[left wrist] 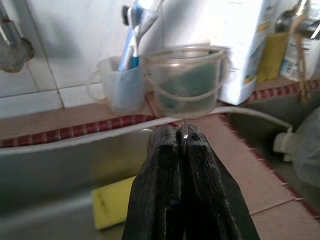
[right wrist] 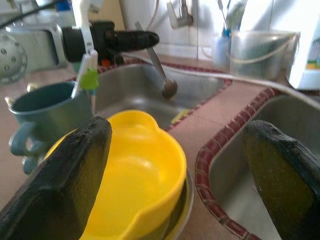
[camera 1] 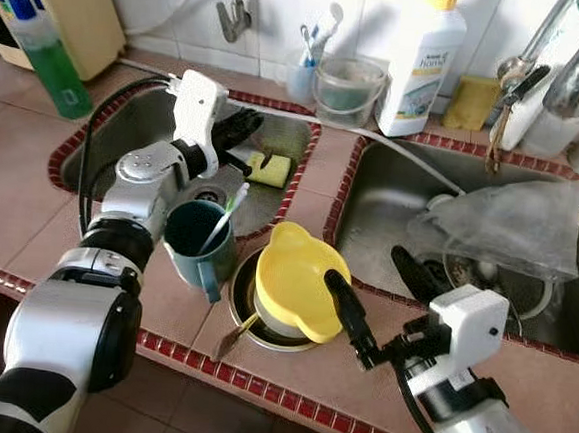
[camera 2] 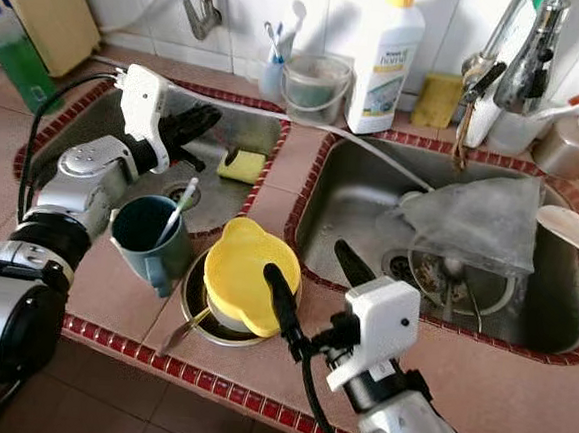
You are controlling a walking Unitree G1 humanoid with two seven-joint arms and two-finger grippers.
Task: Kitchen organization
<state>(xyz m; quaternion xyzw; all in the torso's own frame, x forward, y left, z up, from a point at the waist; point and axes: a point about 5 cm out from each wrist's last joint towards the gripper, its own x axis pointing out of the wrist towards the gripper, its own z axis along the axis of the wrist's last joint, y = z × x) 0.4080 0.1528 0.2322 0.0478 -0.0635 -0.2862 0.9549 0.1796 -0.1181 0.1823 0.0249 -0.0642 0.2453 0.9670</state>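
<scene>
My left gripper (camera 1: 238, 127) hangs over the left sink (camera 1: 157, 116), shut on a metal spoon (right wrist: 169, 89) whose bowl points down. The spoon's thin edge (left wrist: 184, 136) shows between the closed fingers. A yellow bowl (camera 1: 290, 277) sits stacked in a metal bowl (camera 1: 246, 318) on the tiled counter in front of the sinks. A teal mug (camera 1: 193, 234) with a white utensil (camera 1: 224, 216) in it stands just to the left. My right gripper (camera 1: 367, 266) is open, one finger (camera 1: 347, 316) by the yellow bowl's right rim, the other toward the right sink.
A yellow sponge (camera 1: 269, 169) lies in the left sink. The right sink (camera 1: 371, 203) holds a crumpled plastic bag (camera 1: 510, 224). Along the back stand a clear tub (camera 1: 348, 91), a toothbrush cup (camera 1: 302, 77), a white detergent bottle (camera 1: 420, 61) and a green bottle (camera 1: 46, 57).
</scene>
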